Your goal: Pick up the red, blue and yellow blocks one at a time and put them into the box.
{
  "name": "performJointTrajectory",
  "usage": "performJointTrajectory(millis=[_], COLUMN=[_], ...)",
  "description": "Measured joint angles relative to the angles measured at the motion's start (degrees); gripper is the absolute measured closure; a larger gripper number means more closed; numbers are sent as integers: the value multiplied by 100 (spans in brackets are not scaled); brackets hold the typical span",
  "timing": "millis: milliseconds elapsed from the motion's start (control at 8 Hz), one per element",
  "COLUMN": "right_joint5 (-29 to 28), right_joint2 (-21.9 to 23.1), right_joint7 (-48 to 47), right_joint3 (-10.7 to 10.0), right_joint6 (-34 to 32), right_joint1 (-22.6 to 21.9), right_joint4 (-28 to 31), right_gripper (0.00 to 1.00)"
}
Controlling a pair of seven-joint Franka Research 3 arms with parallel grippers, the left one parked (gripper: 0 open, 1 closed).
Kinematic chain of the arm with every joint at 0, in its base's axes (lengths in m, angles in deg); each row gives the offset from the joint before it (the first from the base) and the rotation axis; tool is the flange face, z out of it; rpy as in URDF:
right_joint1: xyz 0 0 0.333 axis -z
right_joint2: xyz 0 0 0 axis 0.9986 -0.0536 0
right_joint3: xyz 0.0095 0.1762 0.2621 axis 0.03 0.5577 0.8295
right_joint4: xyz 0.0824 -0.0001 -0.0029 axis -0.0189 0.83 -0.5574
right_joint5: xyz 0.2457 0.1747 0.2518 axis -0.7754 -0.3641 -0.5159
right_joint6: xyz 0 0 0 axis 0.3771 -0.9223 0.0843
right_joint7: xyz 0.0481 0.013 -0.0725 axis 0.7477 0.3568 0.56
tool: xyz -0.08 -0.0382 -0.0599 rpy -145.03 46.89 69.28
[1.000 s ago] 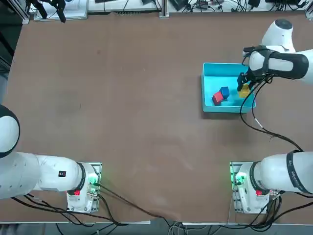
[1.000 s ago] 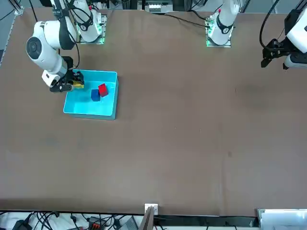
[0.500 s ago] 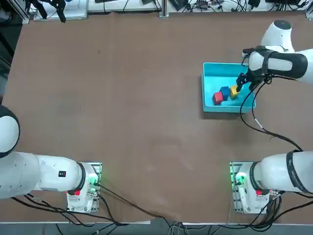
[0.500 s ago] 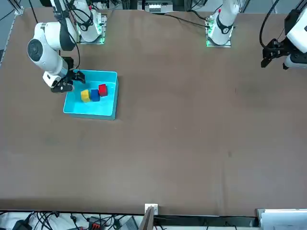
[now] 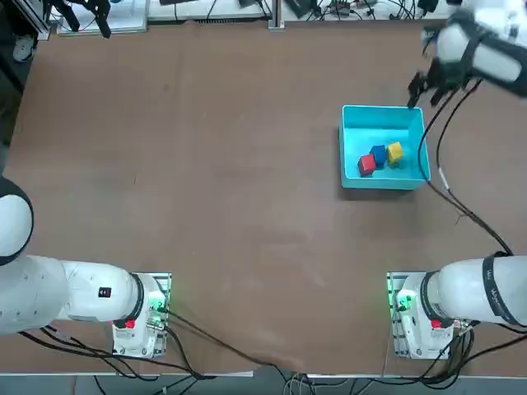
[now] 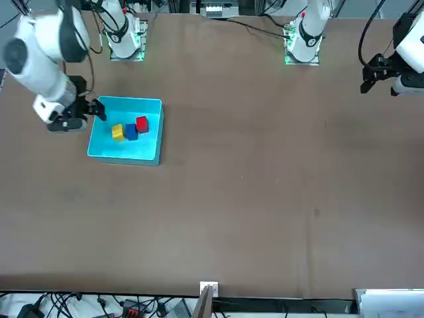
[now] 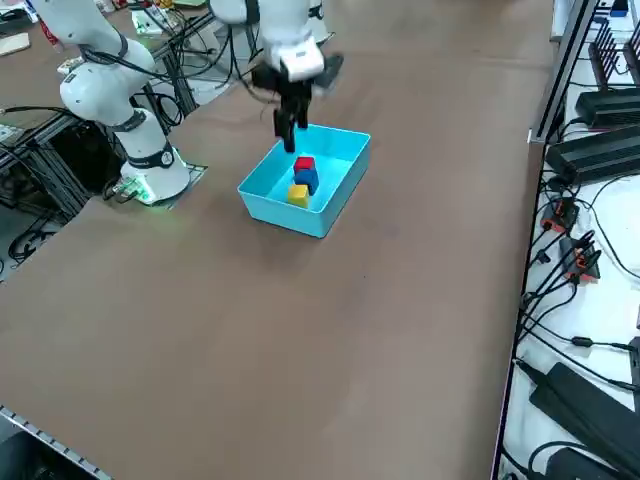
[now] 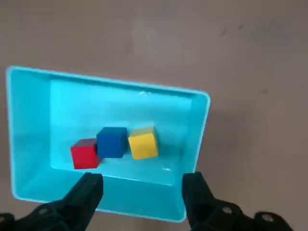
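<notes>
While the right gripper (image 8: 142,192) hangs empty, fingers spread, the red block (image 5: 366,164), blue block (image 5: 379,155) and yellow block (image 5: 394,152) line up slantwise inside the box (image 5: 356,119), right of frame in the top view.

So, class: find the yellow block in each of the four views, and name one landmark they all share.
Top view: yellow block in the box's right half, right of the blue block.
Front view, leftmost of the three blocks.
Right side view, nearest the camera.
Right wrist view, beside the blue one.
Shared landmark: the box, and the red block ending the row.
</notes>
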Motion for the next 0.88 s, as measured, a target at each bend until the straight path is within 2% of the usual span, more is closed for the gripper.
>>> performJointTrajectory(millis=[250, 500, 875], right_joint5=[0, 1, 2], right_joint2=[21, 39, -31], right_joint7=[0, 0, -1], right_joint3=[-1, -26, -131], right_joint6=[-819, -1400, -1638], right_joint1=[2, 17, 138], right_joint4=[-1008, -1780, -2474], right_gripper=[0, 0, 0])
